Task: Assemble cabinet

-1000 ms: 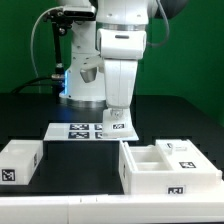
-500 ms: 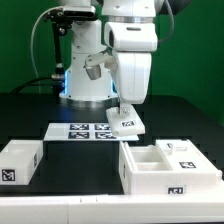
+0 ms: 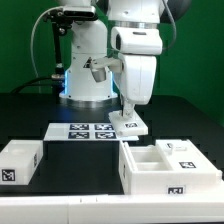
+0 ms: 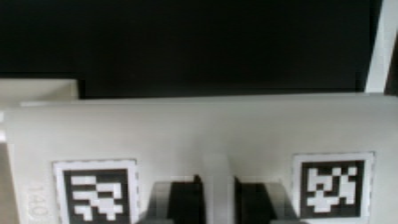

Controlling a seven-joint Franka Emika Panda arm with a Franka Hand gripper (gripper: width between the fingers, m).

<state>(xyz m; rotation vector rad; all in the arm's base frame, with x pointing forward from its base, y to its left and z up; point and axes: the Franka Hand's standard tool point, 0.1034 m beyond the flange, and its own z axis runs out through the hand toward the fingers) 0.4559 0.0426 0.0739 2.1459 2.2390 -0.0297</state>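
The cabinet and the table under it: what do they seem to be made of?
The cabinet looks like white plastic, matte: smooth, even walls, no grain. Its black-and-white tags may be printed stickers. The table looks covered in something black and matte, perhaps cloth; no glare shows.

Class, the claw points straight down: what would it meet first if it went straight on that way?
The claw is shut on a white tagged panel. Past that, it would likely meet the right end of the marker board, though depth is unclear.
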